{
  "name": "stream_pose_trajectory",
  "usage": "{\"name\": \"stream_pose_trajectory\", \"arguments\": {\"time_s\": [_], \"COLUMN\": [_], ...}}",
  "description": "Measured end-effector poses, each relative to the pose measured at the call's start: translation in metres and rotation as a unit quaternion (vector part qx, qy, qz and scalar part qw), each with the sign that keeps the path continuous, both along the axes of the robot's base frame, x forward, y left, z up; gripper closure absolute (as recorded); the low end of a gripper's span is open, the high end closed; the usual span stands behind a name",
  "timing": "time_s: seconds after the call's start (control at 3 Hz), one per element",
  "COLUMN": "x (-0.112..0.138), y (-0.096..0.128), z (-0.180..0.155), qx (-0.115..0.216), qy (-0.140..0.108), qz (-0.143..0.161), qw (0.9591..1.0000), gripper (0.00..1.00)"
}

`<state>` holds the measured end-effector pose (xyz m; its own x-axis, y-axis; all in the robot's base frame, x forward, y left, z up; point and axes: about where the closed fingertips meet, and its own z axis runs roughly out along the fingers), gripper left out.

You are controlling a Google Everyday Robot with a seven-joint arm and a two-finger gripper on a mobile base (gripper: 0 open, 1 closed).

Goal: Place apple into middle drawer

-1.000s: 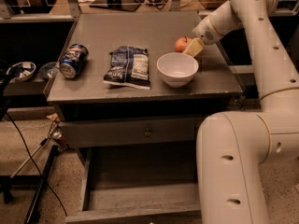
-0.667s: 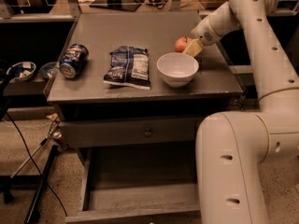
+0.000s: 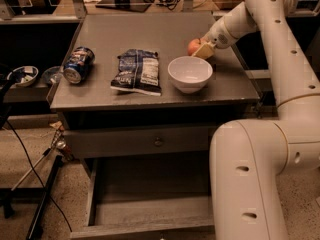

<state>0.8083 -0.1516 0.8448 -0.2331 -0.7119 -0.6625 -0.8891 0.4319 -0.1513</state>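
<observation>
The apple (image 3: 193,46) is small and red-orange and sits on the grey tabletop just behind the white bowl (image 3: 190,73). My gripper (image 3: 203,49) is right beside the apple on its right side, at tabletop height, with a tan finger (image 3: 204,50) against it. The middle drawer (image 3: 150,210) is pulled open below the table; its bare grey floor shows, and my arm hides its right part.
A blue soda can (image 3: 78,64) lies on its side at the table's left. A dark chip bag (image 3: 139,70) lies in the middle. A closed drawer front with a round knob (image 3: 158,142) is above the open drawer. Bowls (image 3: 22,75) sit on a left shelf. Cables trail on the floor.
</observation>
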Motion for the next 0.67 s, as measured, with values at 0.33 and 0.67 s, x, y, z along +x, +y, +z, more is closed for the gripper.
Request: {"name": "stream_pose_trajectory", "arguments": {"time_s": [0.33, 0.67], "x": [0.0000, 0.0000], "y": [0.0000, 0.0000], "z": [0.0000, -0.0001], "qx": [0.000, 0.000], "qy": [0.000, 0.000], "qz": [0.000, 0.000], "qw": [1.0000, 1.0000], "gripper": [0.73, 0.96]}}
